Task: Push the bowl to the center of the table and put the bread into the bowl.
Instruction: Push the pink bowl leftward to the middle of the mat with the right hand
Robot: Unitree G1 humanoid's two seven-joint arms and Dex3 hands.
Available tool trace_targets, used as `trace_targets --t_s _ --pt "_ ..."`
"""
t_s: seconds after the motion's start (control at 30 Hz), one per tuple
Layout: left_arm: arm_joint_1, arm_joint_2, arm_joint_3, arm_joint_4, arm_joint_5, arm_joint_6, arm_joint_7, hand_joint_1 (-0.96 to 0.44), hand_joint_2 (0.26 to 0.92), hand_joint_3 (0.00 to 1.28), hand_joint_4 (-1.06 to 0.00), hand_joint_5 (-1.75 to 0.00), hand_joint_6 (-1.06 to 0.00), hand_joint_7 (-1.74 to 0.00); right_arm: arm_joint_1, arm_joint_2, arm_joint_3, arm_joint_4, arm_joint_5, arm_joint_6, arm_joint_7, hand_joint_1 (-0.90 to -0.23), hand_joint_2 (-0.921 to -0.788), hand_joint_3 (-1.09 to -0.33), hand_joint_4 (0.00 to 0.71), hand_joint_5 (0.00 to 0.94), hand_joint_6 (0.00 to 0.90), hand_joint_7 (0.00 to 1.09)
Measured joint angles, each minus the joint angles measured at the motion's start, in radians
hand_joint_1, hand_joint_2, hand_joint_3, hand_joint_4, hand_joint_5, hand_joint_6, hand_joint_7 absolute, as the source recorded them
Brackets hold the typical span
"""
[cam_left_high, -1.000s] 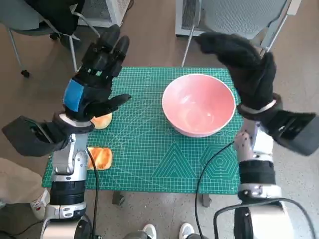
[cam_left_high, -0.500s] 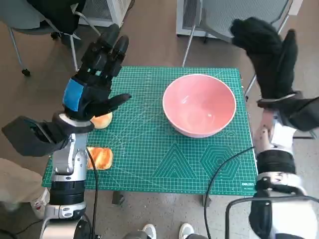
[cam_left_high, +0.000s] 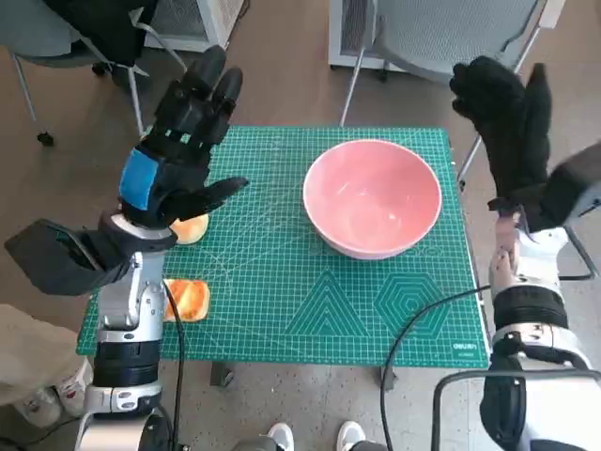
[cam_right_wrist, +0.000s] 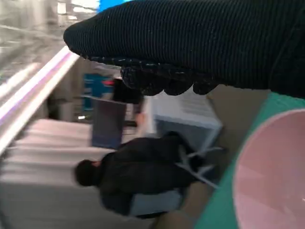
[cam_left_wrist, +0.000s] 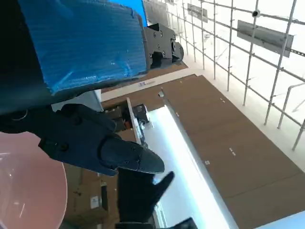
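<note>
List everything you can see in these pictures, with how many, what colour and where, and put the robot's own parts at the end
Bowl: one, pink, empty, on the mat, right of its middle.
Bread: two pieces; a pale roll partly under the left hand, and a golden-brown slice near the mat's front left corner.
Cutting mat: one, green with a pale printed grid, covering the table top.
Chairs: two, grey, on the floor behind the table.
People: at least two; one in dark clothes, seated, seen in the right wrist view, and another in beige trousers, at the left edge of the head view.
Shoes: a white pair, at the near edge of the head view.
Cables: black, hanging beside each arm.
Left hand: black with blue tape, raised over the mat's left side, holding nothing.
Right hand: black glove, raised beyond the mat's right edge, holding nothing.
</note>
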Motion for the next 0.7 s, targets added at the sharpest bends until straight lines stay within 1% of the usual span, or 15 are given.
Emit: trace_targets --t_s 0.07,0.17,0.37,0.53,0.7 --pt "0.0 0.0 0.001 0.0 0.0 -0.004 0.0 -0.57 0.921 0.08 -0.04 0.0 -0.11 -0.18 0.002 -0.002 -0.001 0.005 -0.009 0.019 -0.006 -0.694 -0.921 -0.86 -0.001 -0.001 0.007 0.11" --pt "0.0 0.0 0.001 0.0 0.001 -0.01 0.0 -0.57 0.921 0.08 -0.04 0.0 -0.11 -0.18 0.006 -0.004 -0.005 0.012 -0.01 0.05 -0.012 -0.691 -0.921 -0.871 -0.001 -0.001 0.015 0.12" --pt "0.001 0.0 0.002 0.0 0.001 -0.014 0.001 -0.56 0.921 0.08 -0.04 0.0 -0.11 -0.17 0.021 -0.004 -0.014 0.024 -0.011 0.112 -0.021 -0.65 -0.921 -0.896 -0.001 -0.001 0.019 0.12" --pt "0.004 0.0 0.002 0.0 0.001 -0.016 0.001 -0.56 0.921 0.08 -0.04 0.0 -0.12 -0.17 0.036 -0.004 -0.015 0.032 -0.015 0.16 -0.04 -0.636 -0.921 -0.891 -0.001 -0.001 0.007 0.12" --pt "0.007 0.0 0.003 -0.001 0.001 -0.016 0.002 -0.56 0.921 0.08 -0.04 0.0 -0.12 -0.17 0.052 -0.004 -0.014 0.038 -0.032 0.198 -0.068 -0.625 -0.921 -0.895 -0.001 -0.001 0.002 0.11"
